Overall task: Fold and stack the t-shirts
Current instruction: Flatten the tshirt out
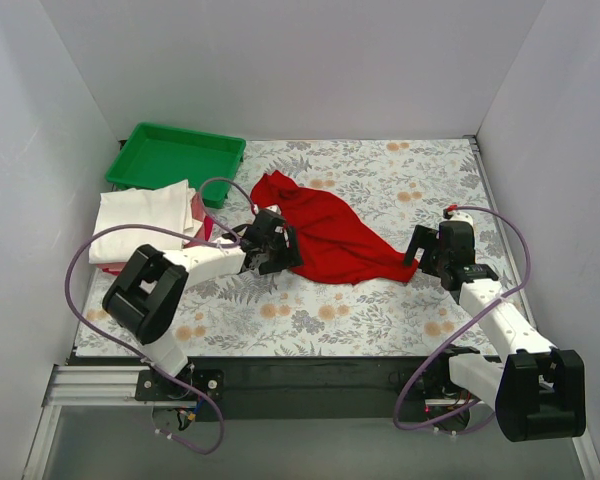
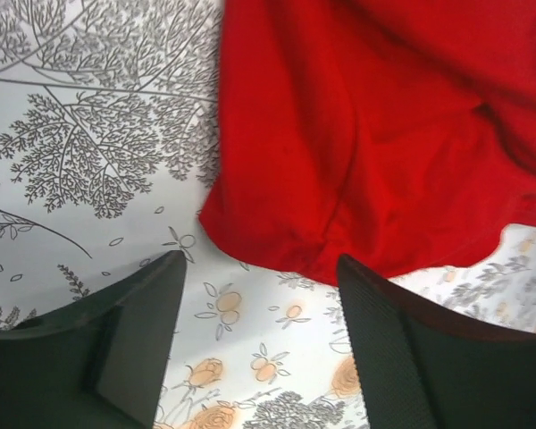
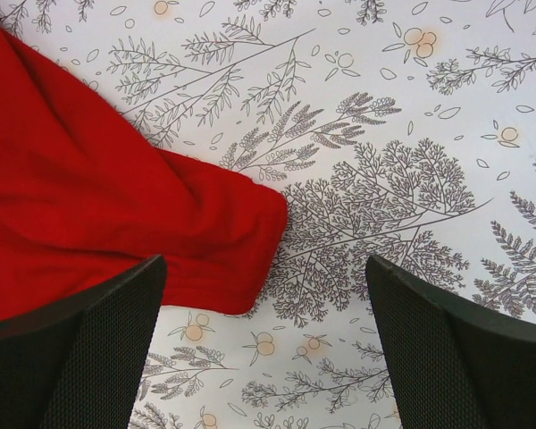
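Step one, I think, is to pull the red t-shirt (image 1: 325,235) flat. It lies crumpled in the middle of the table, with one end reaching toward the right edge. The left gripper (image 2: 259,266) is partly open and closing over its hem and holds nothing. The right gripper (image 3: 266,264) is wide open over the sleeve end. Each should pinch just the edge, then pull gently apart. The white t-shirt (image 1: 145,215) lies folded by the left edge.
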Robot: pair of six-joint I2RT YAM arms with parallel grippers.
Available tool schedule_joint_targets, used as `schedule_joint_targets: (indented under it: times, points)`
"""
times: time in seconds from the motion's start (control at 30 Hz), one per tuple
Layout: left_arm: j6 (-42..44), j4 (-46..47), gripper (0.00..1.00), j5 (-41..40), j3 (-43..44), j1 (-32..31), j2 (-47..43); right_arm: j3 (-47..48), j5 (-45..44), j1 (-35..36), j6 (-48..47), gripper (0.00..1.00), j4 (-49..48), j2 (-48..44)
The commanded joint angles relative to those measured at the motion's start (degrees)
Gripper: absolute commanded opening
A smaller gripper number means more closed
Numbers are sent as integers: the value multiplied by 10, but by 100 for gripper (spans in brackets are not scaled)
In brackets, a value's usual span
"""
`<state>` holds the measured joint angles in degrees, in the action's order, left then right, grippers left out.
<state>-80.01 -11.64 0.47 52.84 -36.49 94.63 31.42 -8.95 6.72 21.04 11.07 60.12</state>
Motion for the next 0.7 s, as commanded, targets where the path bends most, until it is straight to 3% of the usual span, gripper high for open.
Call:
schedule_joint_targets:
  times: [0.0,0.27,0.33,0.47,0.67]
  points:
    - [-9,4,65,2,5,-2,23,22,-10,-5,0,98,-3,4]
    - [-3,-8,29,-29,36,-13,82,16,-7,-11,1,96,-10,11]
    - [0,-10,0,-40,46,-15,99,15,-8,-12,4,94,-10,17]
    - [6,-16,0,-85,52,-16,98,18,-2,-14,1,90,-11,39]
    - [7,-3,0,-120,22,-17,29,27,66,-16,-3,74,-16,92]
